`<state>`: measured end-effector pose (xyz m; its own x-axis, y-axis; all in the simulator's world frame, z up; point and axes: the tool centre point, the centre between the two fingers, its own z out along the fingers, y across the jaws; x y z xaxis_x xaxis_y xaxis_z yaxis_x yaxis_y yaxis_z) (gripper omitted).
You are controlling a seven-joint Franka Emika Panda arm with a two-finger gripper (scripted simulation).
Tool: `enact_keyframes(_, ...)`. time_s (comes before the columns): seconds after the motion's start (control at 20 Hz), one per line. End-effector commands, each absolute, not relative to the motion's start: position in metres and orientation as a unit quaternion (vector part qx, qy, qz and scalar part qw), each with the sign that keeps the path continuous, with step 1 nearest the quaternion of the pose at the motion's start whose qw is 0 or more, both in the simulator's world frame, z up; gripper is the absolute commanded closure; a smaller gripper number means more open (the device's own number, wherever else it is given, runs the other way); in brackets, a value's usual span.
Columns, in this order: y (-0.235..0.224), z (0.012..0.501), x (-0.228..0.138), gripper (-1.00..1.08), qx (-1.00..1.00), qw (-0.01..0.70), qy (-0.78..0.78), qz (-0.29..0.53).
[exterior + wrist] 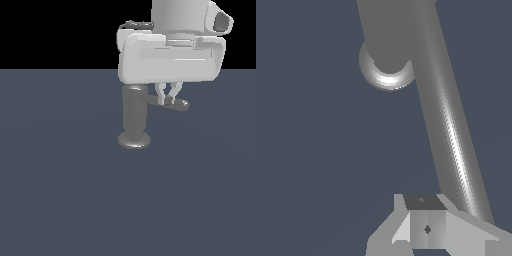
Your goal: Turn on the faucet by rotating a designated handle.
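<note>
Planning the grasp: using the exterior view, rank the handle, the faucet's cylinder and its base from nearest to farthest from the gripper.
1. Handle: right at the gripper fingertips.
2. Cylinder: toward the exterior view's left.
3. Base: lowest, on the floor, left of the gripper in that view.

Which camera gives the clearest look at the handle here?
The exterior view: the handle shows whole, projecting sideways from the faucet toward that view's right, with the gripper on it. The wrist view shows the handle only as a long foreshortened rod, its tip hidden behind a gripper finger.
</note>
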<state>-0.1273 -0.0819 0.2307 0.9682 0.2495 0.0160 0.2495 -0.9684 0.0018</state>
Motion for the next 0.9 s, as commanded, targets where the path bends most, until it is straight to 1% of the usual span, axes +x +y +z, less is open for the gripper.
enact_keyframes(0.0, -0.092, 0.221, -0.123, 1.08, -0.992, 0.0, -0.127, 0.0)
enact_keyframes(0.85, -0.155, 0.221, -0.095, 1.08, -0.992, 0.0, -0.127, 0.0)
